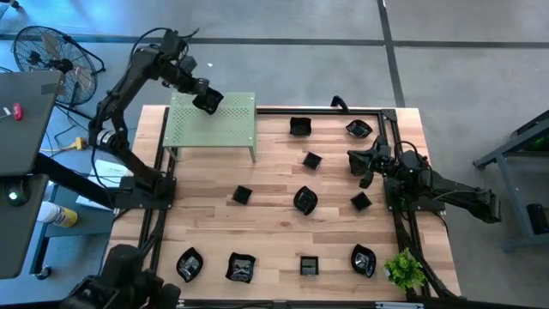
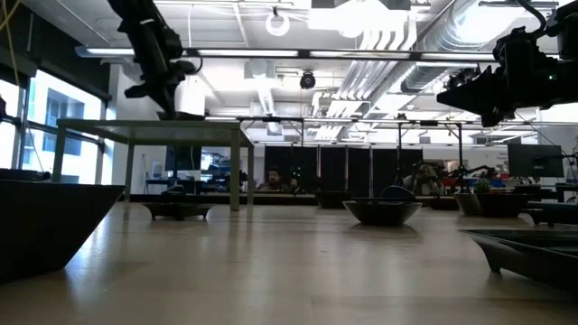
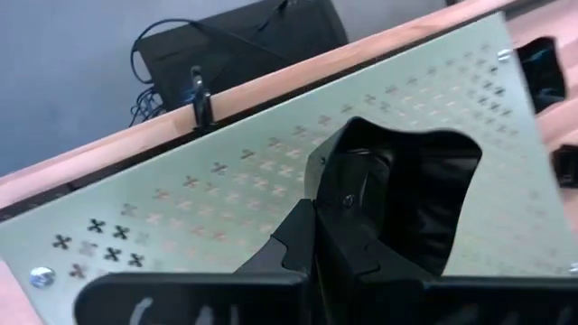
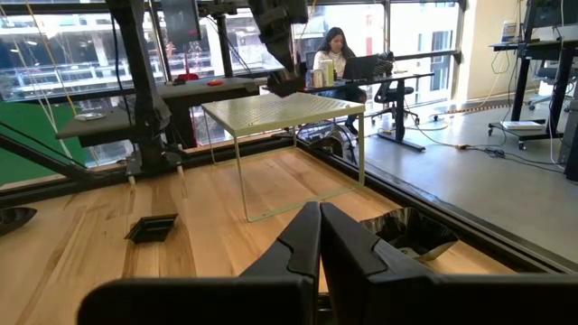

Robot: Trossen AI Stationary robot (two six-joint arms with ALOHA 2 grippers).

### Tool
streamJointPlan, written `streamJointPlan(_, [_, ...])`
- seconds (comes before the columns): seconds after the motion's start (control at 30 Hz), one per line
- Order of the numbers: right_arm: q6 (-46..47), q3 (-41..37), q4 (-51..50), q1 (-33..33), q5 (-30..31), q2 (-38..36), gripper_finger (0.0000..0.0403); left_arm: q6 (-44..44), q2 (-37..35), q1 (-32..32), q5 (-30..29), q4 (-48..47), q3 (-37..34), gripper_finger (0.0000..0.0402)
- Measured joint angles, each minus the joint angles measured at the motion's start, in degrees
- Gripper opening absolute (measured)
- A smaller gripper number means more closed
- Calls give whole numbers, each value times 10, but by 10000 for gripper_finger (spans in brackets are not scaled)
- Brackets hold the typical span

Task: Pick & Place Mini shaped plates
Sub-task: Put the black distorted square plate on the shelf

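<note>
Left gripper (image 1: 207,102) holds a plate over the green stand (image 1: 225,124)
Its fingers clamp a black mini plate (image 3: 424,194); right gripper (image 1: 367,168) waits pinched shut, empty

Tiny glossy black mini shaped plates (image 1: 305,199) scattered flat on table: four lined along 6 o'clock edge, others spread centre to 1 o'clock. One black dish (image 3: 411,194) held over green perforated shelf (image 3: 181,212).

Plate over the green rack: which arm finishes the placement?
Left. The left gripper already holds a mini plate just above the green perforated rack. The right gripper is shut and empty, raised over the table's right side, away from the rack.
</note>
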Motion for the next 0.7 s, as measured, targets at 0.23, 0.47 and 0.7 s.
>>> streamJointPlan(0.23, [0, 0, 0, 0, 0, 0, 5, 34, 11, 21, -2, 2, 0, 0])
streamJointPlan(0.47, [0, 0, 0, 0, 0, 0, 5, 58, 12, 23, -3, 5, 0, 0])
streamJointPlan(0.7, [0, 0, 0, 0, 0, 0, 5, 58, 23, 22, -4, 12, 0, 6])
